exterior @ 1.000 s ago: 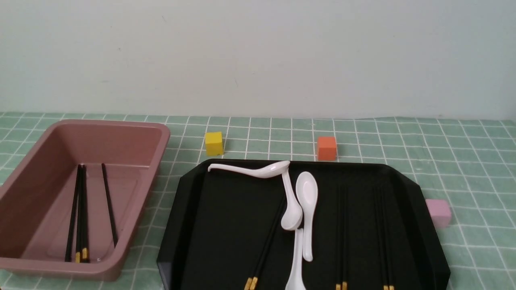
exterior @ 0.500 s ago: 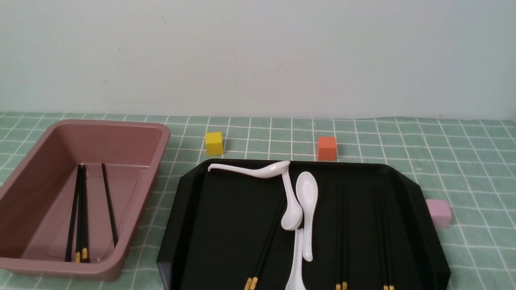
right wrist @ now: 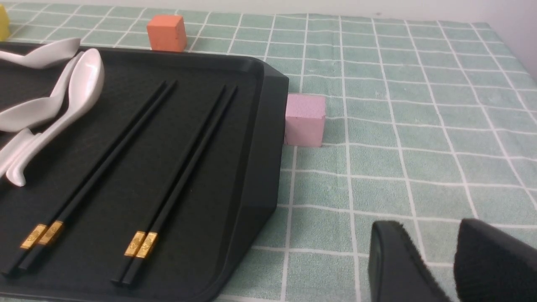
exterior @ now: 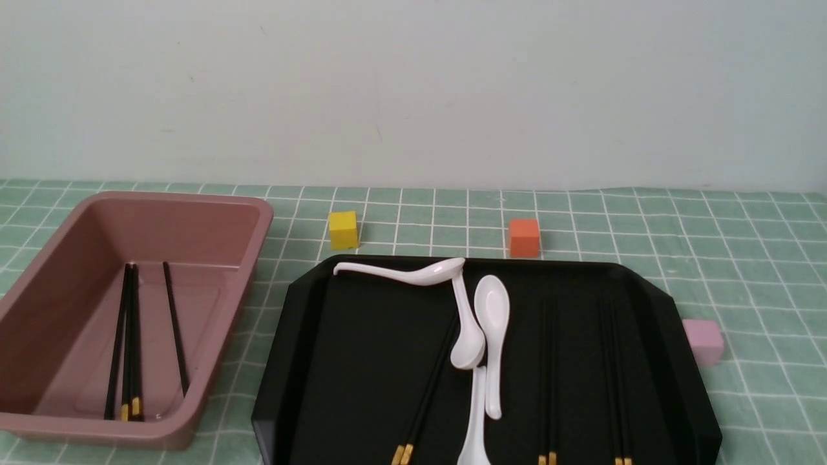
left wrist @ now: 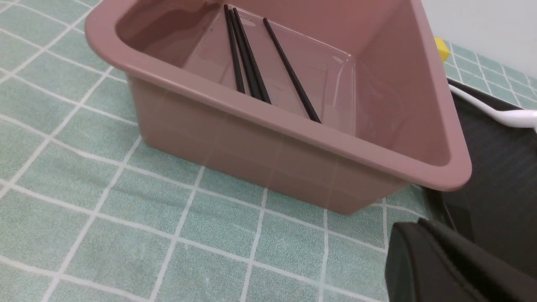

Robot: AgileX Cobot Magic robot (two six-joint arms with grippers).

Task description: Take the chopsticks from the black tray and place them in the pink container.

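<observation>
Step in hand, by my reading: between picks. Neither arm shows in the front view and neither holds anything.

Nearest, the left gripper (left wrist: 436, 260) hangs low over the cloth just off the near corner of the pink container (exterior: 194, 413); only a dark wedge of it shows, with no gap visible, so I take the jaws as closed and empty. The right gripper (right wrist: 436, 264) sits off the near right corner of the black tray (exterior: 303, 336), jaws parted, nothing between them.

Chopsticks (exterior: 423, 397) remain on the tray: one pair at the near edge beside the white spoons (exterior: 491, 323), two more pairs toward the right edge. Four sticks already lie in the container (so partly done).

Next move likely calls for a descent onto one tray pair, clear of the spoons.

Views: the right wrist resolves the right-hand pairs (right wrist: 105, 167), faint from the front. Both the front and the right wrist show the yellow cube (exterior: 343, 230) and orange cube (exterior: 524, 237) together beyond the far edge.
</observation>
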